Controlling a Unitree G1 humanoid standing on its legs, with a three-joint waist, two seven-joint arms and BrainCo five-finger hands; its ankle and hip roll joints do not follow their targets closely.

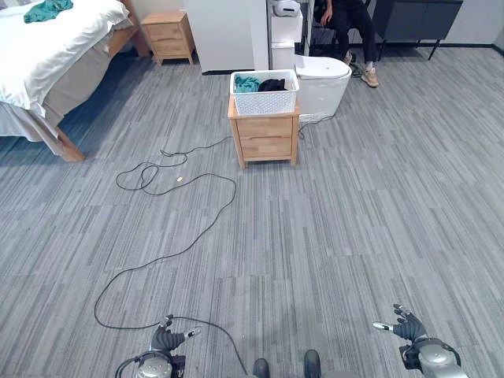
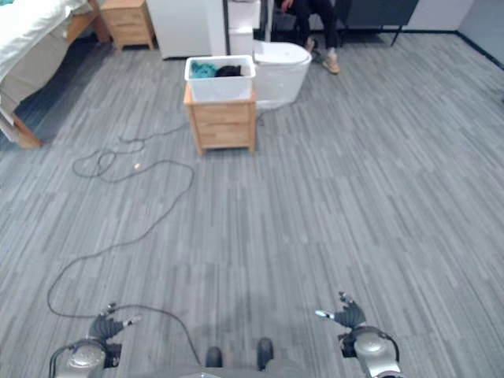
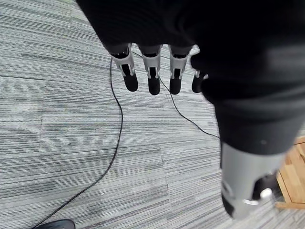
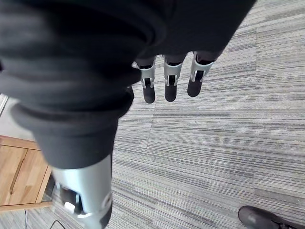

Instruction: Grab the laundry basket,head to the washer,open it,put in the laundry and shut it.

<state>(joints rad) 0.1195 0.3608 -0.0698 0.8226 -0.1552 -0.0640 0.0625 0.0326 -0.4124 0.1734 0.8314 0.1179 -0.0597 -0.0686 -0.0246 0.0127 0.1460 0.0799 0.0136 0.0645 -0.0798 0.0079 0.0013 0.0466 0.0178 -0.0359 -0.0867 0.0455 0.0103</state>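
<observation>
White laundry basket (image 1: 264,93) on one wooden nightstand (image 1: 264,136); left hand (image 1: 166,339), right hand (image 1: 410,326), fingers straight, empty.

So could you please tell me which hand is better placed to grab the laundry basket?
Neither clearly. The laundry basket sits far ahead on the wooden nightstand, roughly centred; left hand and right hand hang open, low, equally distant. Probably both.

A bedroom: a white-sheeted bed (image 1: 47,47), wooden nightstands (image 1: 169,35) and grey carpet floor (image 1: 354,220).
</observation>
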